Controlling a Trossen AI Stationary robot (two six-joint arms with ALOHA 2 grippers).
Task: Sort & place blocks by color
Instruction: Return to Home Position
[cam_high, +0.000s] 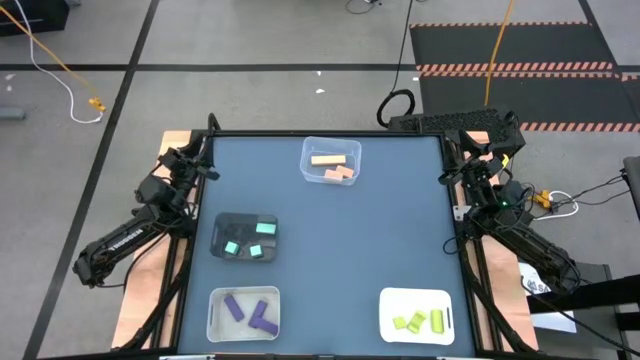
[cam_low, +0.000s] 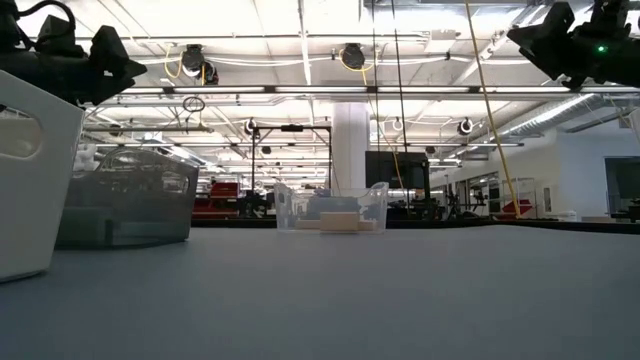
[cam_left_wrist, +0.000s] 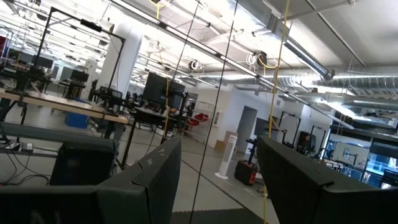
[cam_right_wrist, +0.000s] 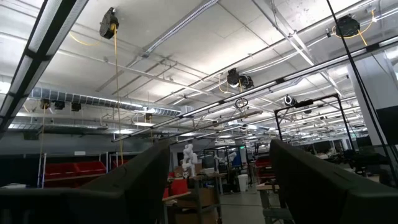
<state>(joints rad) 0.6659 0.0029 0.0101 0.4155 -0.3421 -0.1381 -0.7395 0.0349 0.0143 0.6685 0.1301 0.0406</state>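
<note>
All the blocks are already in bins on the counter (cam_high: 350, 250), so any handling call here is a judgement. They look like small, rigid, light pieces with smooth faces. A bar is best pinched across its short width at mid-length, and a cube across two opposite flat faces. The low bin walls leave room to come straight down.

In the high view, the orange blocks (cam_high: 333, 165) lie in the clear bin (cam_high: 306, 150) at upper centre. The longest bar runs left to right across the frame, and a shorter piece below it is tilted slightly. The teal blocks (cam_high: 254, 251) are in the dark bin (cam_high: 222, 222) left of centre. Two are squat, cube-like pieces with no clear long axis, and the upper one is a short bar running left to right. The purple blocks (cam_high: 262, 317) are in the pale bin (cam_high: 214, 328) at lower left, both bars lying on a diagonal. The green blocks (cam_high: 437, 320) are in the white bin (cam_high: 388, 300) at lower right. One points up and down the frame, and the others are angled beside it.

The left pincer (cam_left_wrist: 219, 155) is drawn back at the counter's left edge. Its fingers are spread and there is nothing between them. The right pincer (cam_right_wrist: 219, 152), at the right edge, is likewise released and empty. Both wrist views look up into the room, not at the blocks.
</note>
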